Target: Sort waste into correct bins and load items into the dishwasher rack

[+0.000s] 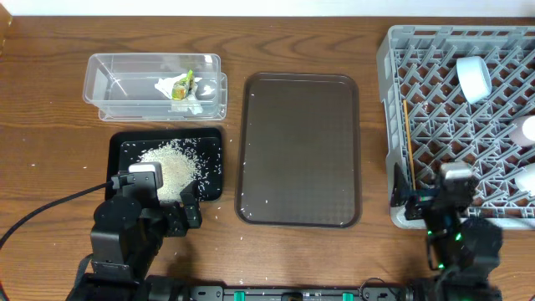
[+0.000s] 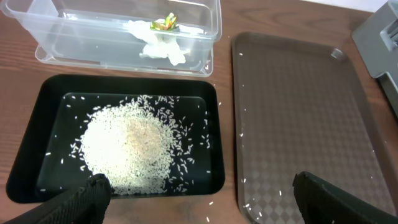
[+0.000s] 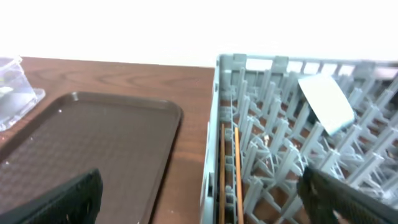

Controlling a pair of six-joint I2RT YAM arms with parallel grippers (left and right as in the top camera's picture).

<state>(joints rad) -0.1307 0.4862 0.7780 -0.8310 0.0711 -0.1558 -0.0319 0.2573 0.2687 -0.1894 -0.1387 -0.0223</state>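
The clear tub [image 1: 109, 84] at the back left holds the crumpled white wrapper with yellow-green print [image 1: 180, 86], also seen in the left wrist view [image 2: 160, 37]. The black tray [image 1: 125, 155] in front of it holds a heap of rice grains [image 1: 171, 163] [image 2: 127, 146]. My left gripper [image 1: 171, 207] [image 2: 199, 202] is open and empty over the black tray's near edge. The grey rack [image 1: 397, 50] [image 3: 219, 124] at the right holds two chopsticks [image 1: 409, 142] [image 3: 229, 168] along its left wall and a white cup [image 1: 474, 77] [image 3: 326, 102]. My right gripper [image 1: 447, 196] [image 3: 205, 202] is open and empty over the rack's near left corner.
The large brown serving tray [image 1: 301, 150] [image 2: 298, 118] [image 3: 81, 143] lies between black tray and rack, with a few stray rice grains on it and on the wood beside it. Two pale items [image 1: 525, 130] in the rack are cut off by the right edge. Plate and bowl are not identifiable.
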